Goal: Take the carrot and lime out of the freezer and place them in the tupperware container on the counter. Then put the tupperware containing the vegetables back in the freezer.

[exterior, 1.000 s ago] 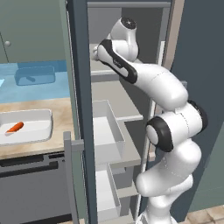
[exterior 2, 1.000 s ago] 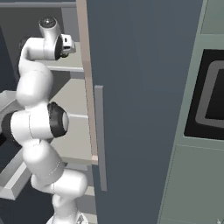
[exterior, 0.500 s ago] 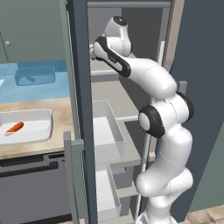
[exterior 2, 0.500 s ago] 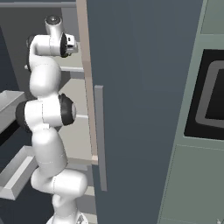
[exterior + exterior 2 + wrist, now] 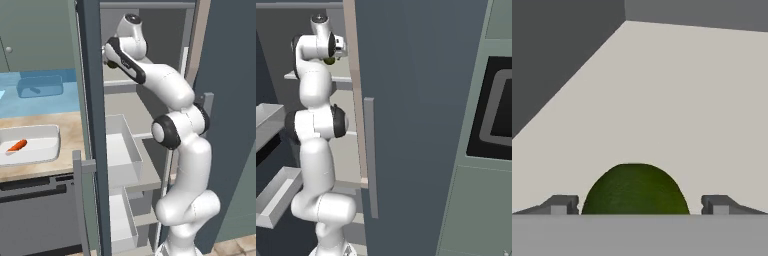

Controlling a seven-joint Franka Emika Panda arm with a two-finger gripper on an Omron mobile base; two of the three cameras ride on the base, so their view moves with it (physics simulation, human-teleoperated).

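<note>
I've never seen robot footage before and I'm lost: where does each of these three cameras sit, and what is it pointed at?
Left base view: behind the arm, to its left, facing the open freezer and the counter; the white arm rises at lower right.
Right base view: behind, to its right, facing the freezer door; the arm rises at left.
Hand view: on the hand, looking along the open jaws at the lime on a shelf.
Both base views share the arm and the freezer.

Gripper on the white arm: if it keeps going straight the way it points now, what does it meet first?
The round dark green lime, sitting on the pale grey freezer shelf between the open gripper's fingertips. Beyond it lies bare shelf, then the back wall; depth is unclear.
</note>
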